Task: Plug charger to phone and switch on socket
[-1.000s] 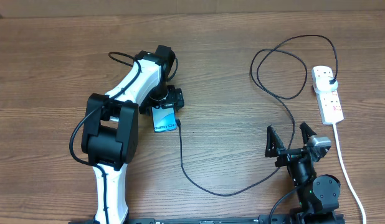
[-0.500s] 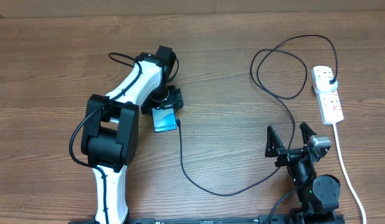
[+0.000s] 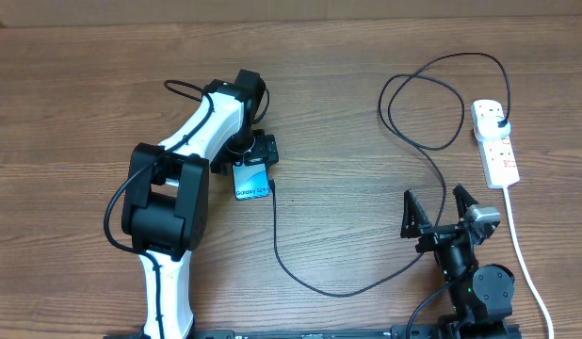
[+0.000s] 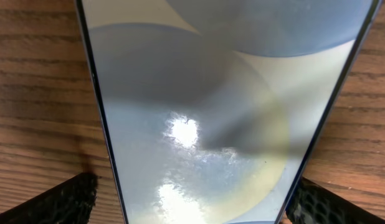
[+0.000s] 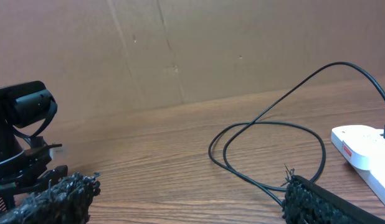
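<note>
Phone point(image 3: 252, 181) was turned slightly in the wide left pincer point(image 3: 244, 161); cable tip point(image 3: 270, 189) may be displaced by sliding.

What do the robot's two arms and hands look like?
The left arm has white shells between chunky black joints, with a thin black cable looping alongside. The right arm looks mostly black, with a small grey block near its wrist. Each hand has two black fingers; those of the right hand taper to points, with rough, bumpy pads.
</note>
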`<action>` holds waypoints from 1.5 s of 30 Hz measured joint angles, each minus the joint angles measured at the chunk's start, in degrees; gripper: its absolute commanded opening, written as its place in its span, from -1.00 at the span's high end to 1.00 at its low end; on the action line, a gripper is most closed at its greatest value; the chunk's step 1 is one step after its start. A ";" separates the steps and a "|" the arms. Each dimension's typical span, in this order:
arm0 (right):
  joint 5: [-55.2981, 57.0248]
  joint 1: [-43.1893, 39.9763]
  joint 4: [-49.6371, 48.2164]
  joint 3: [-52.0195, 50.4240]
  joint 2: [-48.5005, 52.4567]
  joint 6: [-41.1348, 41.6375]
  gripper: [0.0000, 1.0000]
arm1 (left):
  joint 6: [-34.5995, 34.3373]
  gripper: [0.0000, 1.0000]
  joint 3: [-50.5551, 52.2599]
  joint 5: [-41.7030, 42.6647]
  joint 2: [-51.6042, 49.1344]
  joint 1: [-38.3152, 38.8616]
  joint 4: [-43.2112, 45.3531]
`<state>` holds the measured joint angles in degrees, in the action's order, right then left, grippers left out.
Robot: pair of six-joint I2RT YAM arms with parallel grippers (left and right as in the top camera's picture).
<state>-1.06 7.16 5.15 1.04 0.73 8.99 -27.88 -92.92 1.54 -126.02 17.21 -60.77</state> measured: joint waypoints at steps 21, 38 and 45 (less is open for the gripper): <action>0.00 0.02 0.00 0.00 0.00 -0.02 -1.00 | 0.02 -0.99 0.00 -0.02 0.02 0.00 0.22; 0.00 0.02 0.02 0.00 0.00 0.00 -1.00 | 0.87 -0.99 0.00 -0.31 0.04 0.00 1.36; 0.00 0.02 0.00 0.00 0.00 0.00 -1.00 | 0.87 -0.99 0.07 -0.57 0.13 0.07 2.19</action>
<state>-1.06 7.18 5.15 1.04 0.73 8.99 -27.00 -92.86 0.97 -125.89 17.28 -58.59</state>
